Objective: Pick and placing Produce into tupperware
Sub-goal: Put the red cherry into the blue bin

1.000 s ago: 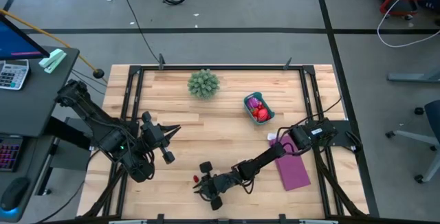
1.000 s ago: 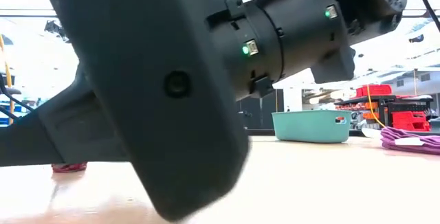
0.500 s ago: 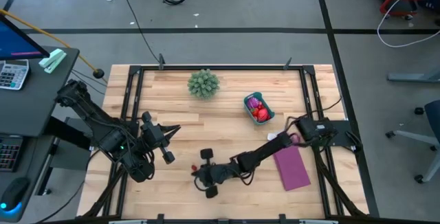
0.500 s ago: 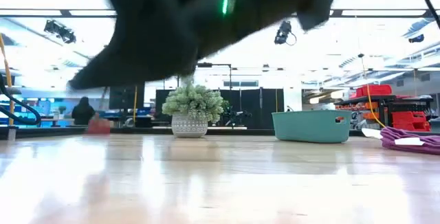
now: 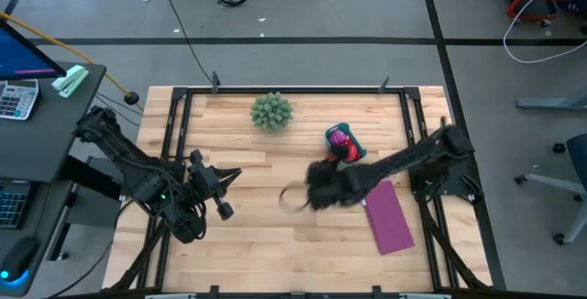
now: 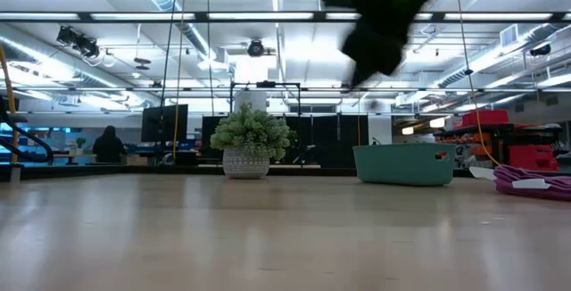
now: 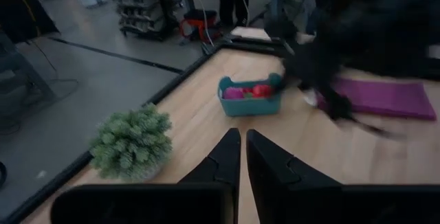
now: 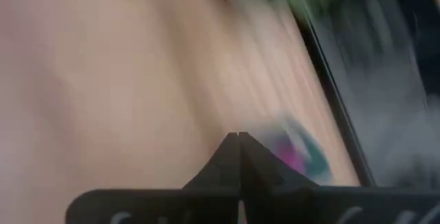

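Risk at this moment centres on the right gripper [image 5: 295, 198], which is carried above the middle of the table [image 5: 248, 235] and is smeared by motion in the high view. In the right wrist view its two fingers meet in a closed point with no gap, and nothing can be made out between them; whether a small piece of produce is pinched there cannot be told. The tupperware [image 5: 346, 145] sits near the table's far right part, just beyond the purple sheet [image 5: 389, 216], and it holds a purple-pink piece and a red piece of produce [image 7: 245, 92] inside its walls. If a tiny piece is held, a fast swing could fling it loose or let it slip from the fingertips before the tub is reached. A release made too early, or off the rim, would probably drop the piece on the wood or on the sheet. The tub is light and low-walled, so a descending finger could knock or tip it and spill the contents. The green potted plant stands well apart from that path. The left gripper [image 5: 227, 192] waits at the left of the table, fingers almost together and holding nothing.
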`<state>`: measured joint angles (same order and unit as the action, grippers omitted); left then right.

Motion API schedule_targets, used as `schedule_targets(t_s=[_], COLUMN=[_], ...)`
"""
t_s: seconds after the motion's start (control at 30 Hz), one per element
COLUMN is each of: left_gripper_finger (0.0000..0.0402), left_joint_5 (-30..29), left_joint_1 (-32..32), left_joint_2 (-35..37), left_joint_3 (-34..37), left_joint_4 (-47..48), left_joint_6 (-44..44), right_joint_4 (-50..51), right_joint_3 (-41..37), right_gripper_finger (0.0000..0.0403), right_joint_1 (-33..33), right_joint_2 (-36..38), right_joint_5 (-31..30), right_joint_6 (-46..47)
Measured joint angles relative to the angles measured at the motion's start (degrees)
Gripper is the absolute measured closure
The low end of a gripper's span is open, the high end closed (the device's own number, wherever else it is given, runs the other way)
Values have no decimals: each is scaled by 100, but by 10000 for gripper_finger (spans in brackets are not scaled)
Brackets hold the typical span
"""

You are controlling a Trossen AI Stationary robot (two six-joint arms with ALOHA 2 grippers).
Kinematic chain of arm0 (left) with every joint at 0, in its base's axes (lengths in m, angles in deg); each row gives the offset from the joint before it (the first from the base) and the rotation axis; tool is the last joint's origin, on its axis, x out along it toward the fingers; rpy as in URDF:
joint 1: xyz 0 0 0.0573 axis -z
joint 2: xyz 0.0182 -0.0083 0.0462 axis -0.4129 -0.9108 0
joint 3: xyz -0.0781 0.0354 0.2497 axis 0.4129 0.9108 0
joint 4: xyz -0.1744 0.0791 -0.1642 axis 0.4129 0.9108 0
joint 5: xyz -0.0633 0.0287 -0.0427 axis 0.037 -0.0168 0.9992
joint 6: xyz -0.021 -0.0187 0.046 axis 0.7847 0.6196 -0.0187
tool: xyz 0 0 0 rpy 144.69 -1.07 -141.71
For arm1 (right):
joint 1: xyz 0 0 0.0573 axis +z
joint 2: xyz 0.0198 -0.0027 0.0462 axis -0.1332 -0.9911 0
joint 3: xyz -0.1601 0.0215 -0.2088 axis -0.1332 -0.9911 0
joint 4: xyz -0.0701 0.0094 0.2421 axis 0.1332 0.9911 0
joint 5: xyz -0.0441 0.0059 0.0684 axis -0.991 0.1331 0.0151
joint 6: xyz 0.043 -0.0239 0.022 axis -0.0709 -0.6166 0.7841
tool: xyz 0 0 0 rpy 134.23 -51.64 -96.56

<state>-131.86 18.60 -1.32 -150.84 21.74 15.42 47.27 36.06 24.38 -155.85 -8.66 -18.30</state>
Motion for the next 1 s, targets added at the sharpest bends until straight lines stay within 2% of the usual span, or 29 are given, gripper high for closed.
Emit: schedule_targets(t_s=[0.1, 0.27, 0.37, 0.53, 0.63, 0.77, 0.9, 1.0], left_gripper_finger=[376, 377, 371, 366, 367, 374, 374, 366], left_joint_5=[205, 224, 222, 206, 196, 195, 193, 194], left_joint_1=[-1, -1, -2, -7, -7, -7, -7, -5], left_joint_2=[0, 0, 0, 0, -2, -2, -2, -2], left_joint_3=[0, 0, 0, 0, 0, 0, 0, 0], left_joint_4=[1, 0, 2, 6, 5, 5, 2, 2], left_joint_6=[21, -17, -30, -42, -42, -42, -20, -22], right_joint_4=[700, 111, -992, -2806, -3229, -3413, -3856, -4082], right_joint_3=[-964, -2783, -3596, -4290, -4467, -4667, -5035, -5031], right_gripper_finger=[402, 403, 403, 403, 403, 402, 399, 398], right_joint_1=[-178, -270, -264, -317, -413, -537, -545, -533], right_joint_2=[666, 2034, 2839, 3790, 3983, 3795, 3329, 3189], right_joint_5=[204, 455, 310, 154, 228, 453, 135, -60], right_joint_6=[1199, 2039, 1984, 1064, 836, 1017, 1180, 1081])
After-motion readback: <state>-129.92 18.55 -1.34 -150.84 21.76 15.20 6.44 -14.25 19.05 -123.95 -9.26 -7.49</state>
